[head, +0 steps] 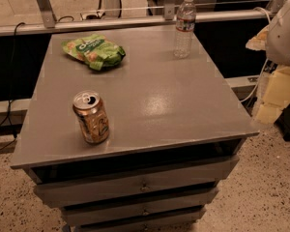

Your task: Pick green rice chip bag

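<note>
The green rice chip bag (94, 50) lies flat on the grey cabinet top (154, 100), at the back left. It is bright green with white lettering and tan chip pictures. My gripper (276, 94) hangs at the right edge of the view, below the arm's white shell (286, 33). It is off the cabinet's right side and far from the bag. It holds nothing that I can see.
An orange-gold drink can (91, 117) stands upright near the front left. A clear water bottle (184, 26) stands at the back right. The cabinet has drawers (140, 185) below. A rail (135, 21) runs behind it. The floor is speckled.
</note>
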